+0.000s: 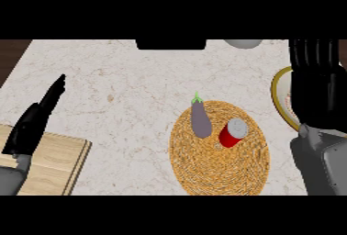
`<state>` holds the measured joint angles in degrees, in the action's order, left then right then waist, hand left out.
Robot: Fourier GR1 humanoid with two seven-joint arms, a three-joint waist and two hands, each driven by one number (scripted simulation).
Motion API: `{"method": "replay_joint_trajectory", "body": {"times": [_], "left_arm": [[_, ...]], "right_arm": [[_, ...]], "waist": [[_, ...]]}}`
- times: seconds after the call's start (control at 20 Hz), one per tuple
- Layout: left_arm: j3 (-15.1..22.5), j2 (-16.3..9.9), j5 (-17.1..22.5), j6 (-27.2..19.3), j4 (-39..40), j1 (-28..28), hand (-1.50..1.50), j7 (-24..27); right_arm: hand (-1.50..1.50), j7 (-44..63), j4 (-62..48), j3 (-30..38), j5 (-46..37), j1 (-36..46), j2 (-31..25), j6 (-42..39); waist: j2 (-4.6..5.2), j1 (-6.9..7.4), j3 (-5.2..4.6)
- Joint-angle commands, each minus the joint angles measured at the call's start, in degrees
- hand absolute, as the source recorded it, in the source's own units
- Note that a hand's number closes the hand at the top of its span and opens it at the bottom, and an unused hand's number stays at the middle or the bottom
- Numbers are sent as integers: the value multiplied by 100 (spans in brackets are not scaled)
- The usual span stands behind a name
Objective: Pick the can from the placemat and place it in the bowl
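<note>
Nearest, at the lower left, a pale wooden cutting board (58, 160) lies on the marble table (122, 78), and the robot's left hand (34, 124) rests above its corner with its black fingers straight and relaxed, pointing away toward the far side. It holds nothing.

At the lower right the grey forearm (324, 165) of the other arm comes in, and past it the right hand (317, 82) stretches up along the right edge, its black fingers laid out straight and together, so it is open and carrying nothing. It hangs over a bowl (279, 98) with a yellow rim, of which only the left arc shows beside the hand; the rest is hidden under it.

Between the two hands, closer to the right one, sits a round woven placemat (217, 170). The red can (232, 132) with its silver top stands tilted on the far right part of the mat, to the left of the right wrist and apart from it, near the bowl's rim but not touching it. Just left of the can lies a purple eggplant (200, 120), green stem pointing away, close beside the can.

Farthest off, at the table's back edge, are a dark rectangular object (170, 44) and a pale rounded object (244, 43), both cut off by the view.
</note>
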<state>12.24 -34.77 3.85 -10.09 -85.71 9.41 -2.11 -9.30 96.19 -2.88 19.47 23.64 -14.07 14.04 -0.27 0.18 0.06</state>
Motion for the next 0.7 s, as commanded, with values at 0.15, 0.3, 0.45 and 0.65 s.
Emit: {"method": "replay_joint_trajectory", "body": {"times": [0.15, 0.3, 0.45, 0.65], "left_arm": [[-615, 398, 383, -361, 149, 35, 0, -61], [-666, 451, 438, -468, 126, -116, 0, -6], [-867, 616, 731, -577, 132, -295, 0, -187], [-987, 597, 779, -651, -17, -257, 0, -272]], "right_arm": [[150, 1066, 604, -275, -1275, -65, -1007, 463], [150, 1491, -420, -402, -2413, -876, -2462, -56], [-150, 2578, -523, -180, -2803, -1705, -2196, 1020], [-150, 3210, 661, -1015, -4030, -2510, -1959, 1703]], "waist": [[-26, -95, -25], [153, -479, -338], [-102, -648, -98], [-148, -555, -61]]}}
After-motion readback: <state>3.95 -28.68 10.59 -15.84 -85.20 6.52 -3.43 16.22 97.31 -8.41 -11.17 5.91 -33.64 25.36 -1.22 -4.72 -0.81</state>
